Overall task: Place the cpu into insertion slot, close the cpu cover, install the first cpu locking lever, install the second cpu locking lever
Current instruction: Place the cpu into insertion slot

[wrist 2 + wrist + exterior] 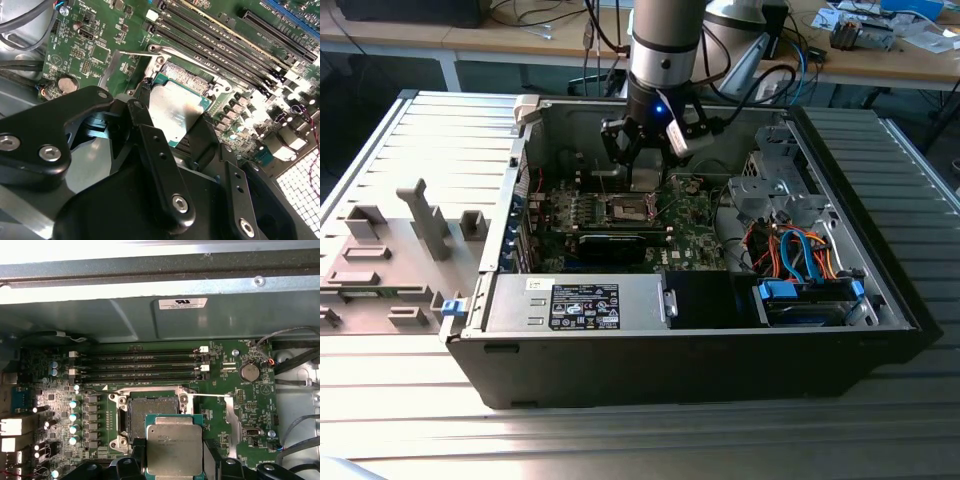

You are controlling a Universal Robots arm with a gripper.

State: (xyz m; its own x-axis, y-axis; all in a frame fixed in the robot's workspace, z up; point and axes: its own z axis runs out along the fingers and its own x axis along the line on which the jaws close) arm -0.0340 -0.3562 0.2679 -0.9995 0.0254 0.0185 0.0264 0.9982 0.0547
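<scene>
One grey ribbed metal table (pixel 400 420), bearing one black steel computer case (pixel 720 370) laid on its side, open upward. Reaching down into the case from above, one silver-and-black robot arm (pixel 665 50). Along the case's near wall, one silver power-supply box (pixel 575 305) with a black label. Toward the exterior view's right, one bundle of blue and orange cables (pixel 798 255). Outside the case, on the exterior view's left, a handful of grey plastic fixtures (pixel 420 215) standing on the table.

On the case floor, one green motherboard (pixel 225 385). Across it, long black memory slots (pixel 145 364), parallel, on both sides of the socket. Near them, one round silver coin battery (pixel 248 372).

Low over the board, one black two-fingered gripper (pixel 170 117), clamped on the one cpu (pixel 175 112), a small flat square chip with a silver-grey metal face and green edging. Two fingers (pixel 150 142), pressed against opposite edges of the chip.

One insertion slot (pixel 153 412), a small square socket with dark centre and silver rim, uncovered and bare. One cpu cover (pixel 231 420), a thin silver metal frame, swung open, off to one side of the socket. One thin silver wire rod (pixel 212 395), stretching from the socket's corner toward the cover.

The cpu: face up, held above the slot, not yet seated. In the second wrist view, tilted, far edge nearest the socket. Touching the rim or just clear of it: impossible to tell.
</scene>
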